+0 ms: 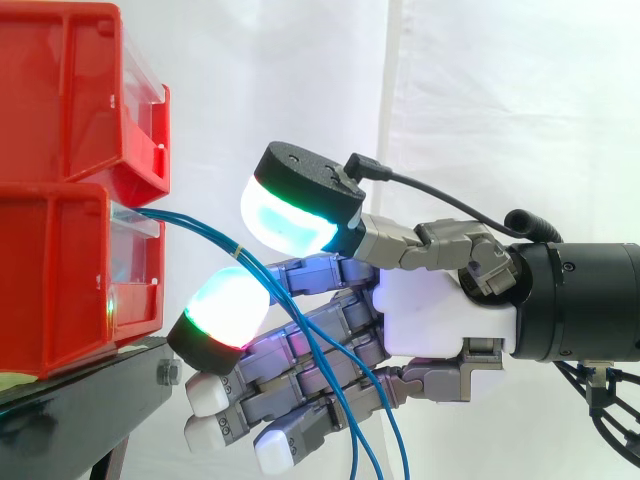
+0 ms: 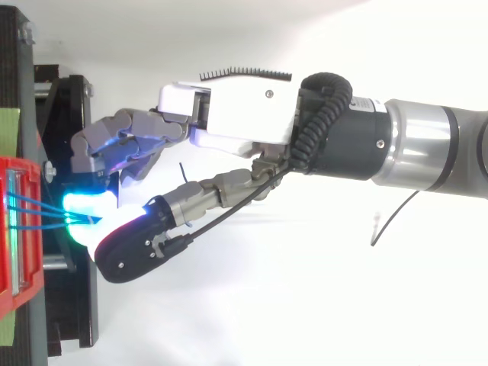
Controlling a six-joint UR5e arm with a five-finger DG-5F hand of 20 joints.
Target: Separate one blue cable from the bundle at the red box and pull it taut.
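Running from the front of the lower red plastic bin [image 1: 70, 280] at the left, the thin blue cables [image 1: 190, 225] passed rightward between two glowing pads of the grey-and-white robot hand [image 1: 440, 310], then hung down across its fingers [image 1: 290, 400]. The hand was loosely spread, its pads apart above and below the strands, pinching none. Both stacked bins sat on the black stand [image 1: 80, 400].

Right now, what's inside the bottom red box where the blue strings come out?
Blue cables come out of the front of the lower red box. Its solid red side hides whatever else is inside.
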